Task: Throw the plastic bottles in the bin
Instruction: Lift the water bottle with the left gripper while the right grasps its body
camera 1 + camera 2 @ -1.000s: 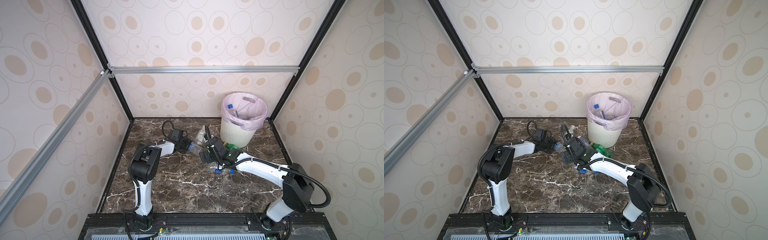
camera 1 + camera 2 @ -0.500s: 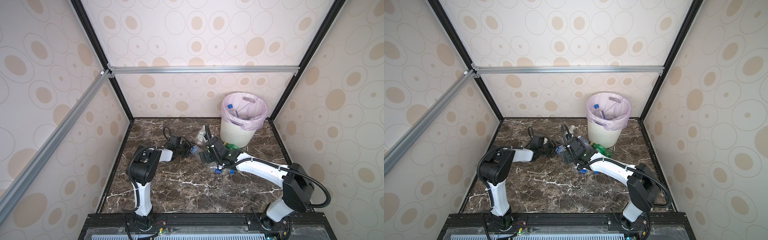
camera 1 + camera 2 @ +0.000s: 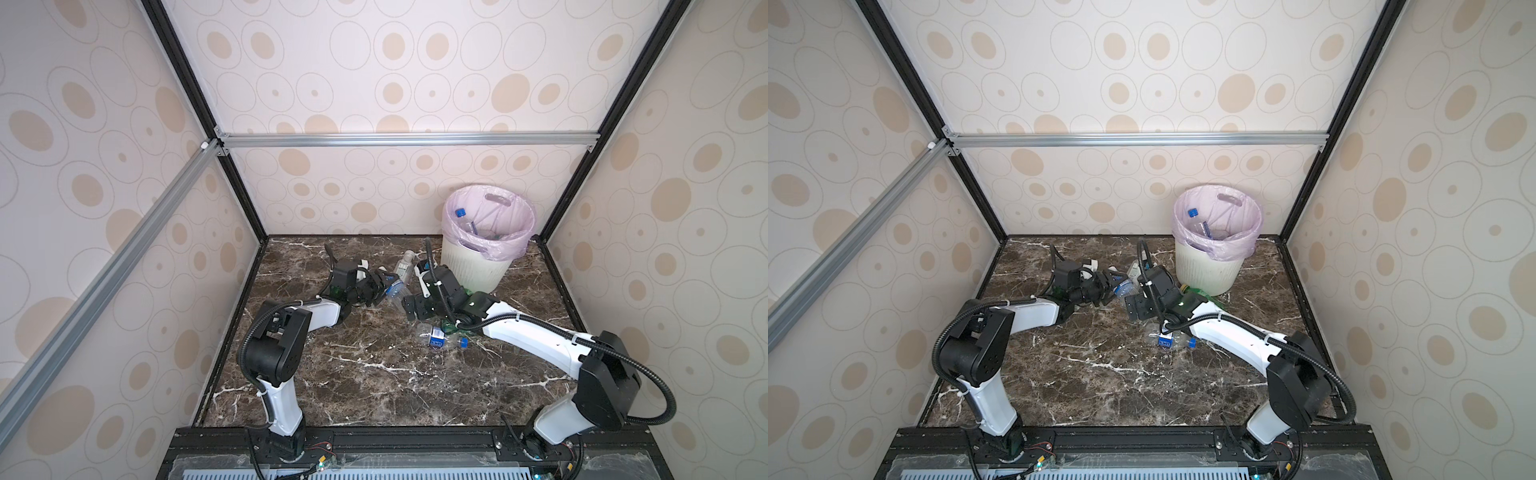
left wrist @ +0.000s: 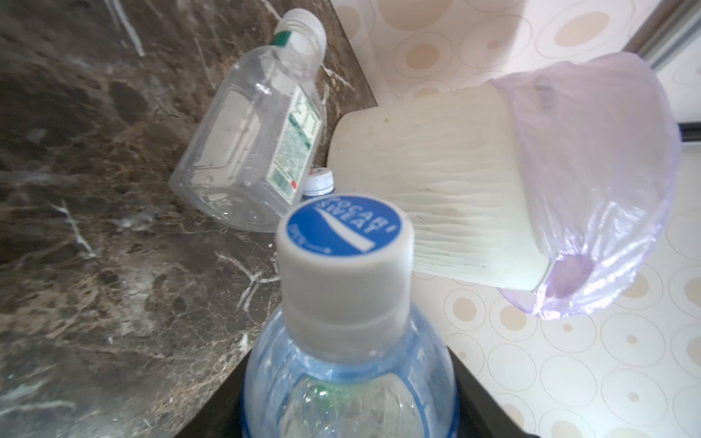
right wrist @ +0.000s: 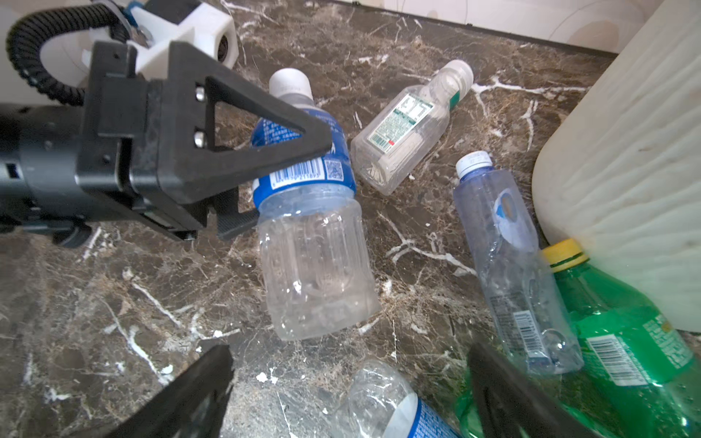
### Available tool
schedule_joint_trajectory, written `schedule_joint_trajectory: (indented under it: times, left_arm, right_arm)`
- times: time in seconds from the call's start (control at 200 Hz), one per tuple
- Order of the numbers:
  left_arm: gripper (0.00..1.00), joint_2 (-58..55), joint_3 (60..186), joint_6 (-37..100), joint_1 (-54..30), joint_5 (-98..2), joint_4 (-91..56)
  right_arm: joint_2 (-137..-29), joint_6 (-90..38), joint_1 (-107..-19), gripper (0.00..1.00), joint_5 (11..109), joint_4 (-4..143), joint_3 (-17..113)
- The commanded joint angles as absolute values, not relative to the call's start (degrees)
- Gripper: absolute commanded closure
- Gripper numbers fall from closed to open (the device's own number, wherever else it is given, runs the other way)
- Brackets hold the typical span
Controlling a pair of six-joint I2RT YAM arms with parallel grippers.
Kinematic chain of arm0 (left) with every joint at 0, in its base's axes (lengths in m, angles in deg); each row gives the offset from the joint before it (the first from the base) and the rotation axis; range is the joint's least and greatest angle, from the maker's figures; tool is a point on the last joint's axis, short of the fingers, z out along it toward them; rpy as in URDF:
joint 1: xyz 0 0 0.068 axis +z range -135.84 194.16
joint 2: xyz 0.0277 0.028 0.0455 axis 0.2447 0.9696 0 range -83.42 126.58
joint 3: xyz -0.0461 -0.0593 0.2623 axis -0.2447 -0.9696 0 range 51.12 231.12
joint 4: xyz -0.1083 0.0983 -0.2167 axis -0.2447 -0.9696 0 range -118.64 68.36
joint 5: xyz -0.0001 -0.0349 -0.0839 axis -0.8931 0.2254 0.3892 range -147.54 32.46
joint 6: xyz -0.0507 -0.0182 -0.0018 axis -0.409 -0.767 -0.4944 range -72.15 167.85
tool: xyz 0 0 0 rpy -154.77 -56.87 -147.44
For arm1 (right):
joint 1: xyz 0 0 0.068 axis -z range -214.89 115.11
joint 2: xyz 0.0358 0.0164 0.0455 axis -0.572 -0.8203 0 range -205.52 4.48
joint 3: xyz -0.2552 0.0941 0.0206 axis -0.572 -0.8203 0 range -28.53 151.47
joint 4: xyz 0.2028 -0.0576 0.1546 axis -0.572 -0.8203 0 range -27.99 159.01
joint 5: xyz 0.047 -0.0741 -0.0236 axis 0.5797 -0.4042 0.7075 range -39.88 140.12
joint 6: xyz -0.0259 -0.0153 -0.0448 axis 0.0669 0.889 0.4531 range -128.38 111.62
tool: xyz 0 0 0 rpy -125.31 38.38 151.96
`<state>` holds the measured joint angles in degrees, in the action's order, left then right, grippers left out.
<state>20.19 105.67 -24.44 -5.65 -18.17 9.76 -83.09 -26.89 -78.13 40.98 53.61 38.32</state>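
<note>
The blue-labelled bottle has shifted slightly nearer the bin, carried by the left tool, whose jaws are clamped partway closed around its label. At least one bottle already lies inside the bin. Several loose bottles remain on the tabletop, directly beneath the right tool, which hovers wide open and empty.

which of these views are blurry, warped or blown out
Left wrist view: the held bottle sits so near that it is soft, the bin looks bulged by the wide lens, the wall is bright and pale. Right wrist view: the near fingers are blurred, the bottles beyond sharp. Both top views: even light, sharp, frame posts splayed.
</note>
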Motion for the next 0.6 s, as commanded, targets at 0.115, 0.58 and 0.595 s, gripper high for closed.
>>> schedule_joint_trajectory:
  times: [0.115,0.58,0.595]
  left_arm:
    - [0.33,15.2,105.8,-20.3,-7.3,-15.8,11.7]
    - [0.32,11.7,105.2,-22.0,-10.2,-14.1,16.4]
    - [0.32,11.7,105.1,-22.1,-10.2,-14.1,16.7]
  right_arm:
    - [-79.7,-28.7,-76.0,0.0,46.5,54.9,37.2]
    - [-81.7,-29.6,-76.0,0.09,50.0,56.7,37.0]
    - [-81.8,-29.7,-76.0,0.1,50.1,56.7,37.0]
